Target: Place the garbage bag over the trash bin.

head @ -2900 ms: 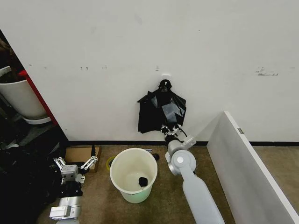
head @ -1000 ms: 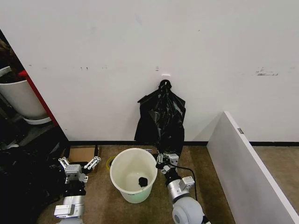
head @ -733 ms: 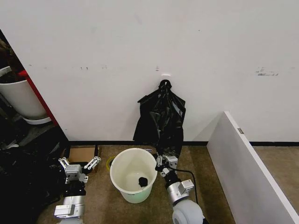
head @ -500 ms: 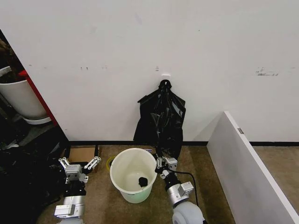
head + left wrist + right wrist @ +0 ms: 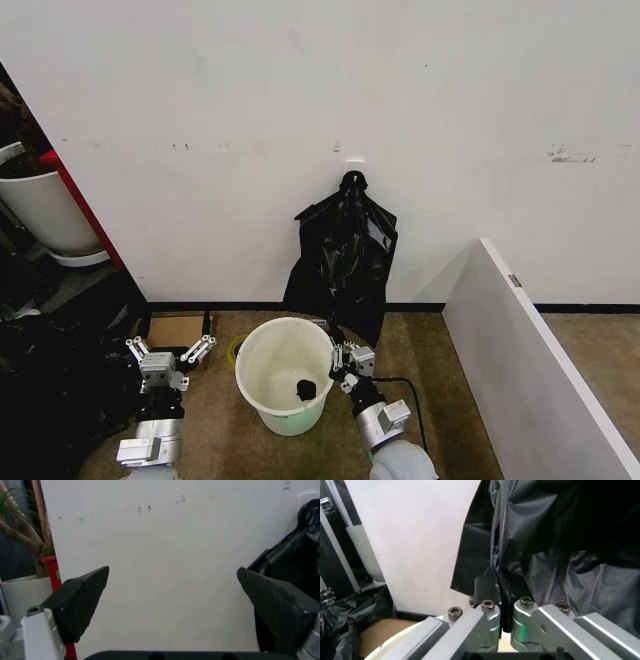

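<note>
Beside the trash bin [image 5: 286,372] rim, a garbage bag [image 5: 345,262] edge is being pinched by the right gripper [image 5: 345,357], bag hanging above against the wall; the left gripper [image 5: 165,352] is being held spread, farther away.

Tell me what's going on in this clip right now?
The right claw is shut on the garbage bag, gripping its lower edge beside the trash bin. The bag's top is on a wall hook and none of it is over the rim. The left claw hangs open on the bin's other side.
</note>
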`<state>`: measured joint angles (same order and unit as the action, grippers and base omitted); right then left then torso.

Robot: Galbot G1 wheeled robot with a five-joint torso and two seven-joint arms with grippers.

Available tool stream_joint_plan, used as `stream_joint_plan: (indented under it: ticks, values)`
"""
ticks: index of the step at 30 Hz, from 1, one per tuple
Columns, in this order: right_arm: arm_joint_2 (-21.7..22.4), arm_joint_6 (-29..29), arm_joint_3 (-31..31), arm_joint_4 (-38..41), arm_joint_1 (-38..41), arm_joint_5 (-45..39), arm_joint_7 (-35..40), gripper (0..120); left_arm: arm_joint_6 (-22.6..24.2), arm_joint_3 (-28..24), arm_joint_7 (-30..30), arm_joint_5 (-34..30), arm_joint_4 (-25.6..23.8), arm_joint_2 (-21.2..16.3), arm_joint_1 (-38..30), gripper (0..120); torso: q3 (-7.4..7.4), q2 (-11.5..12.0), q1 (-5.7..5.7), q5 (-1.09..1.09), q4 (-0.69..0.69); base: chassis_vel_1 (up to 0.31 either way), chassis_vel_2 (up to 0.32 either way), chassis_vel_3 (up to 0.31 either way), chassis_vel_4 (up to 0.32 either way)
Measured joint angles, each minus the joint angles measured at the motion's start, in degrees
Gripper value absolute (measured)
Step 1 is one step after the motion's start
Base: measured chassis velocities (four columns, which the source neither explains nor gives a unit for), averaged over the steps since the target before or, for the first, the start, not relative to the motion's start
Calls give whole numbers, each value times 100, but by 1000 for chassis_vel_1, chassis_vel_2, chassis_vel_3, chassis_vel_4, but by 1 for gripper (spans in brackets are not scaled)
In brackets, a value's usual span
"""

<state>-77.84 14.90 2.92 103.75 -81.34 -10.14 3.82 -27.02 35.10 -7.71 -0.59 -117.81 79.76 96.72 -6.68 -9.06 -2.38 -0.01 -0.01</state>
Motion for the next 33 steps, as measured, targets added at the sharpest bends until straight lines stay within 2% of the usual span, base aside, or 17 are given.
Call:
stream_joint_plan:
  ticks: [7,21,33]
  values:
    - [49,173,7,-69,-64,278,-26,0,0,-12,0,0,-13,-11,1,100,0,0,0,3,-1,0,0,0,0]
    - [71,-93,31,210,276,-67,54,0,2,-32,0,-2,-15,-42,-2,100,0,0,0,1,0,0,0,0,0]
    - [307,343,-50,65,-13,757,-131,0,-2,-43,2,-10,22,-8,21,100,0,-1,0,1,0,0,0,0,0]
